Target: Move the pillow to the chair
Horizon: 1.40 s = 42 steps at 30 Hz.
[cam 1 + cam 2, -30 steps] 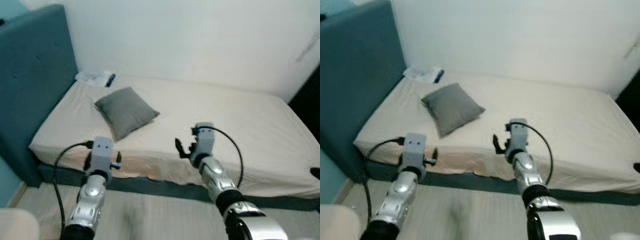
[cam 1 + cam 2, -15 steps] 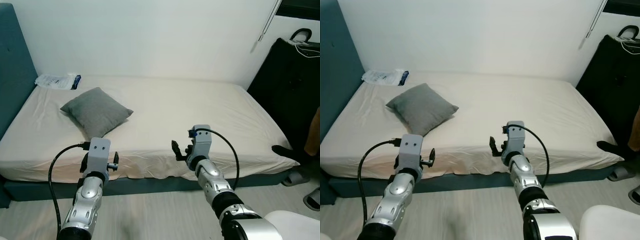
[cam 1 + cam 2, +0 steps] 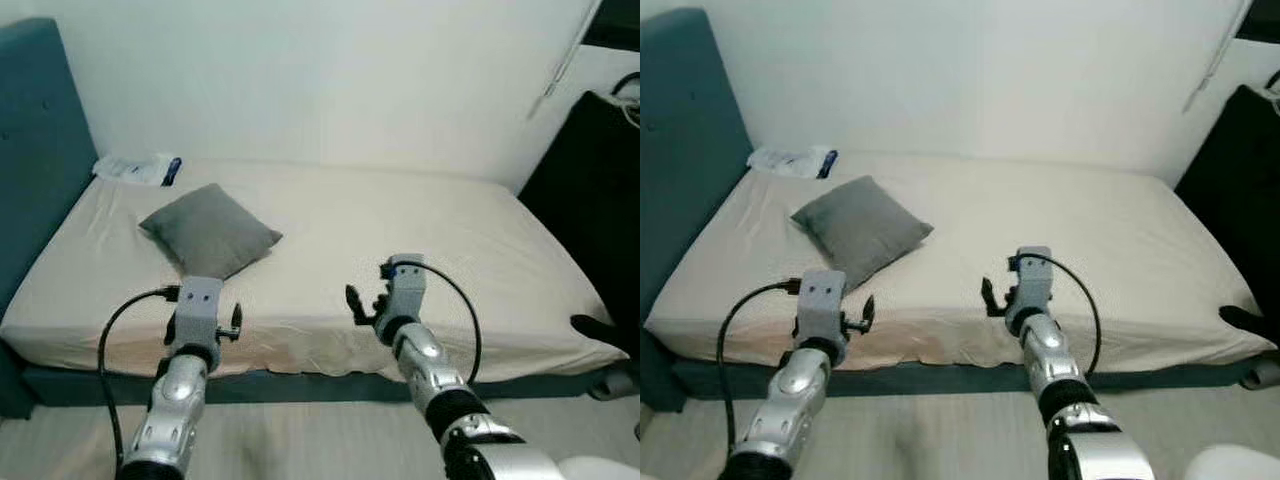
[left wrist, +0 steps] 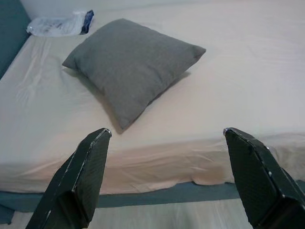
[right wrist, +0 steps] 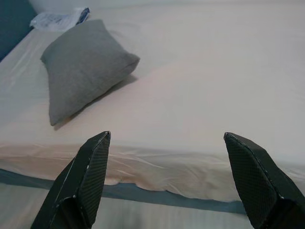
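we see the square grey fabric pillow point(image 3: 211, 230) lying flat on the beige sheeted bed point(image 3: 420, 230), near the teal headboard point(image 3: 35, 150). our left gripper point(image 4: 167, 181) and right gripper point(image 5: 167, 181) hover before the bed's edge, fingers spread wide, holding nothing.

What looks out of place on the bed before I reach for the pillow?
Nothing is damaged or spilled. The grey pillow lies flat but turned cornerwise on the bed, away from the headboard. A plastic packet sits in the far corner. Both claws, left and right, are open.
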Motion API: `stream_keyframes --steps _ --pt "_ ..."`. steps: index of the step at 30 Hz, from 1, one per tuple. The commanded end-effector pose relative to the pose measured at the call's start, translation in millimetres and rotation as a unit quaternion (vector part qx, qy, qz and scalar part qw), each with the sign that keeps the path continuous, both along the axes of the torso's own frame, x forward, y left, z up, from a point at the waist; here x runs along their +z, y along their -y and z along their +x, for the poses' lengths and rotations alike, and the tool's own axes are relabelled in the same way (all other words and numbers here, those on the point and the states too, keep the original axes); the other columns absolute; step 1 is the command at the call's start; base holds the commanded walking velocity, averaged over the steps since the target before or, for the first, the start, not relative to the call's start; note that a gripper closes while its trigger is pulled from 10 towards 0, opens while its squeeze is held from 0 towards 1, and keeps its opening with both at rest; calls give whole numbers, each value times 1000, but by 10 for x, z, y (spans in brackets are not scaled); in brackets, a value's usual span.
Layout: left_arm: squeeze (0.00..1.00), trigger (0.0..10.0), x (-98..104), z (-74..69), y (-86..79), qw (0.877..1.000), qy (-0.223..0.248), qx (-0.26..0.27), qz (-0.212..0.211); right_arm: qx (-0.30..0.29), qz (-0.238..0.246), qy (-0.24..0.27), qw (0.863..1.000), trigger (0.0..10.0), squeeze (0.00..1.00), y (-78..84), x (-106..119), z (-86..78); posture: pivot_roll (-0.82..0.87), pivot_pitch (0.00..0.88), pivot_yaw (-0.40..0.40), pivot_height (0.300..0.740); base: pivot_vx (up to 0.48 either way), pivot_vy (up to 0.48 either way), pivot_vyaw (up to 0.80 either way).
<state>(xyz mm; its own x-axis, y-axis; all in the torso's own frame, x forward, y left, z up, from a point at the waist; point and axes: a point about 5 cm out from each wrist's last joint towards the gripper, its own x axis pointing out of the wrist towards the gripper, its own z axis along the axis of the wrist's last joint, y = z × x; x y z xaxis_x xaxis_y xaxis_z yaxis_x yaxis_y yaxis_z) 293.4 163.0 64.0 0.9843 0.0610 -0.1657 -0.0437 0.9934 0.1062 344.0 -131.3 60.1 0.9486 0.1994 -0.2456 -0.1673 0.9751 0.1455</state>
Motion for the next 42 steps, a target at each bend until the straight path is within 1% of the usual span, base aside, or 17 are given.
stream_keyframes --steps 1,10,15,27,28,30,31,33,42 --pt "94 10000 3 -2 23 1000 2 -3 -6 -10 0 3 1000 10000 0 66 10 4 6 0 -88 740 439 0 0" --pt "86 10000 1 -12 12 1000 2 -2 -5 -6 -7 -1 1000 10000 0 65 -6 -5 8 0 -94 740 436 0 0" --pt "82 10000 -3 -25 6 1000 2 -1 -5 -4 0 0 1000 10000 0 53 -4 -5 12 0 -94 740 422 0 -775" --pt "78 10000 -3 2 -5 1000 0 -8 0 -8 -3 1 1000 10000 0 58 -7 -7 10 0 -88 740 391 0 0" --pt "67 10000 -3 5 -3 1000 0 -8 -1 -7 -3 1 1000 10000 0 57 -7 -7 11 0 -88 740 352 0 0" --pt "47 10000 -8 6 1 1000 -1 -8 -3 -7 -3 1 1000 10000 0 56 -9 -8 12 0 -88 740 0 0 0" --pt "4 10000 -22 4 5 1000 -7 -8 0 -7 -3 1 1000 10000 0 55 -10 -9 13 0 -88 740 0 0 0" --pt "0 10000 -43 -1 8 1000 -15 -7 5 -7 -3 1 1000 10000 0 54 -12 -11 13 0 -88 740 0 0 0" --pt "0 10000 -40 -2 -37 1000 -12 2 10 -7 1 2 1000 10000 0 53 -9 -9 13 0 -87 740 0 0 0"
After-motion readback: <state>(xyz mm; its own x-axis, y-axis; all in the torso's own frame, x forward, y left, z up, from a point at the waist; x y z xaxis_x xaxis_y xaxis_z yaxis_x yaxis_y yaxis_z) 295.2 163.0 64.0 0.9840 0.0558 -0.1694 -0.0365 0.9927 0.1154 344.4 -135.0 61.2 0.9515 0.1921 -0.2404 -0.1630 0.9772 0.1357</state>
